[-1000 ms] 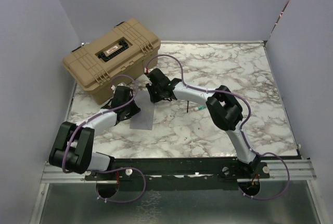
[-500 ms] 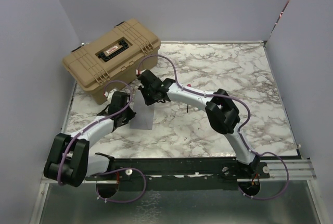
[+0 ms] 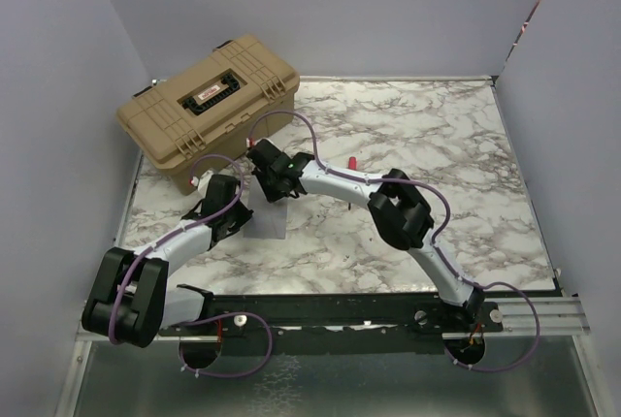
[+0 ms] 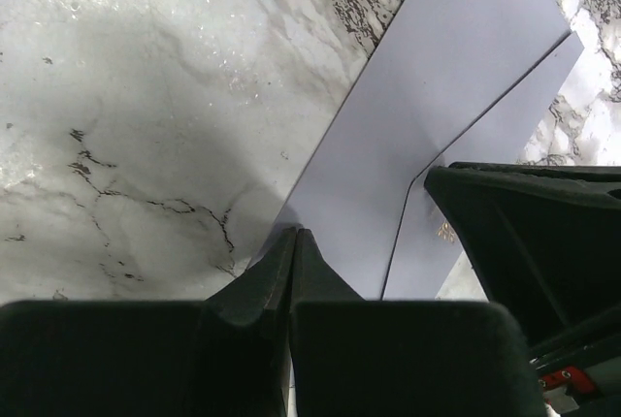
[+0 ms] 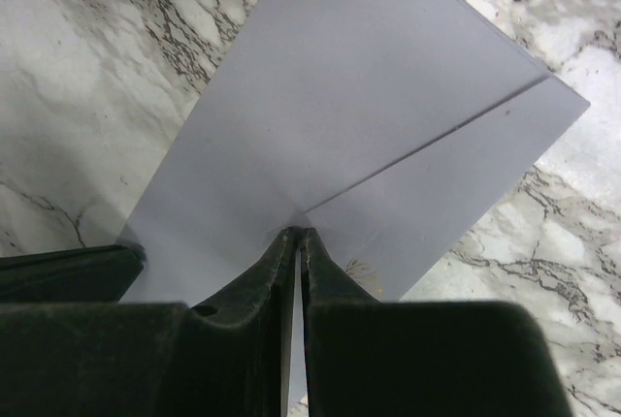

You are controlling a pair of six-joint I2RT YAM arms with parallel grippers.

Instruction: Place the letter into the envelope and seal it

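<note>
On a marbled worktop (image 3: 437, 145), in front of a tan case (image 3: 209, 97), the grey envelope (image 3: 270, 226) lies flat between both arms. The left fingers (image 4: 257, 286), pressed together, touch its left edge. The right fingers (image 5: 252, 286), all but closed, meet the flap's point. No letter shows.

Table (image 3: 456, 145): white marble-patterned top with grey veins.
Walls (image 3: 388, 10): plain pale lavender panels behind the table and at both its sides.
Rail (image 3: 553, 320): aluminium, along the table's near edge.
Light: even, soft.

Left end effector (image 4: 293, 236) closed, tips on envelope (image 4: 437, 78) edge.
</note>
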